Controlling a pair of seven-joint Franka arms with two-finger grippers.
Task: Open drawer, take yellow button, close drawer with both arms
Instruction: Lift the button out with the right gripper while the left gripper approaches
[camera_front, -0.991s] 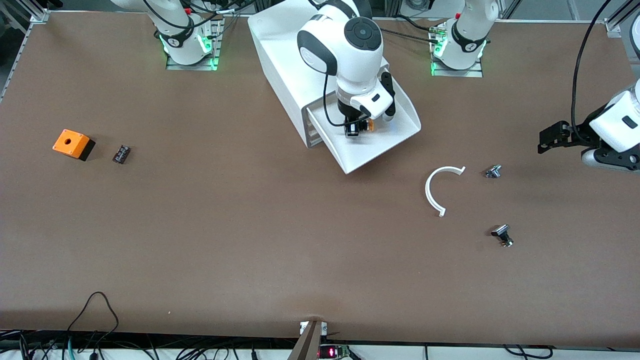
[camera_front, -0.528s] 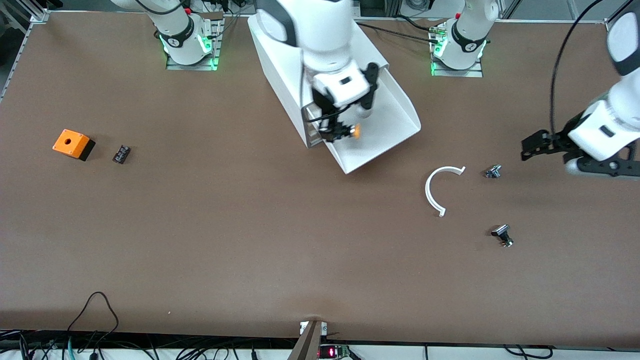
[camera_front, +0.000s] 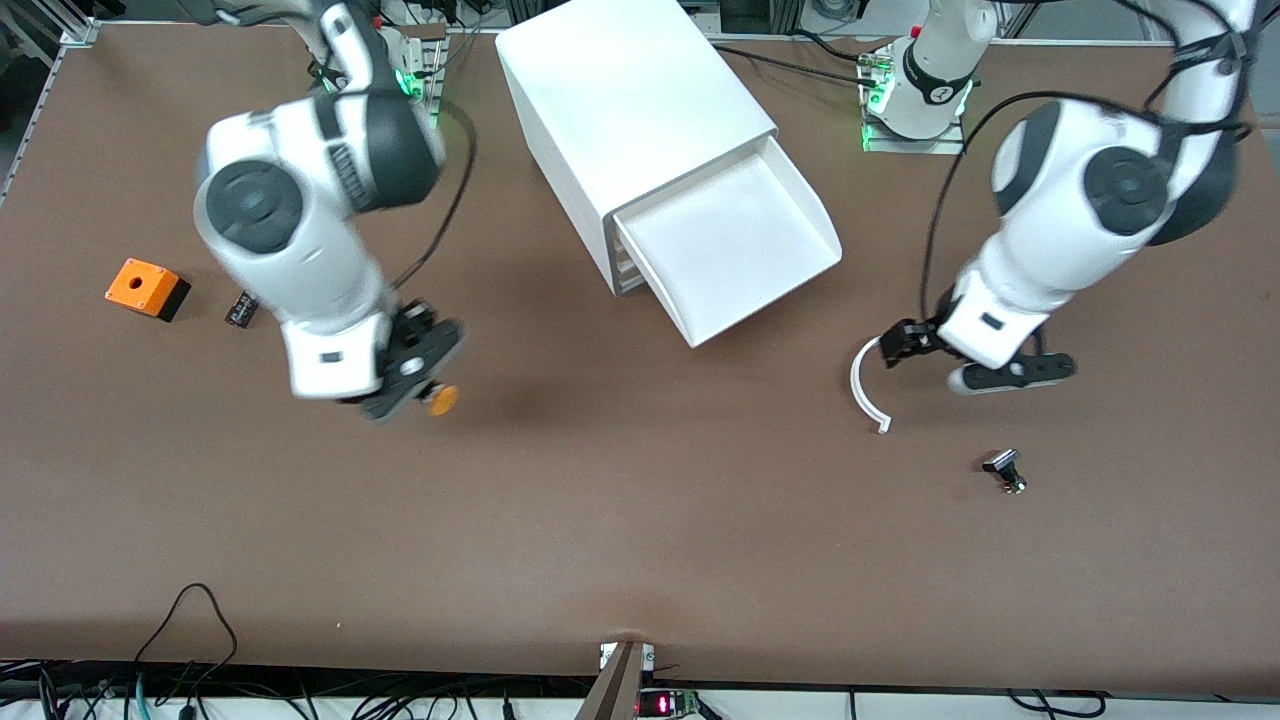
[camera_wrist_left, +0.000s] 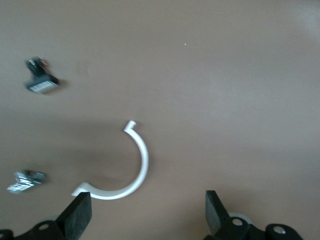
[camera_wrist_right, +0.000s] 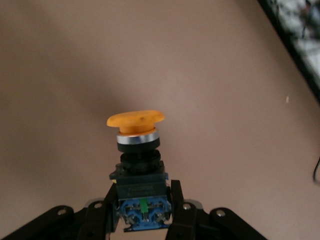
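Right hand (camera_front: 425, 392) grips the button (camera_front: 441, 399) over bare table; left hand (camera_front: 897, 348) hangs wide above a white arc (camera_front: 862, 388).

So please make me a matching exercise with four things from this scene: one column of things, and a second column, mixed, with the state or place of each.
Things:
1. button
2. top drawer
3. white curved strip
4. orange cube

States or places:
A. pulled out of the white cabinet, nothing in it
B. lying flat on the table under the open left gripper
C. resting on the table at the right arm's end, beside a small black block
D. held in the shut jaws of the right gripper, above the table

Pairs: 1-D, 2-A, 3-B, 4-C
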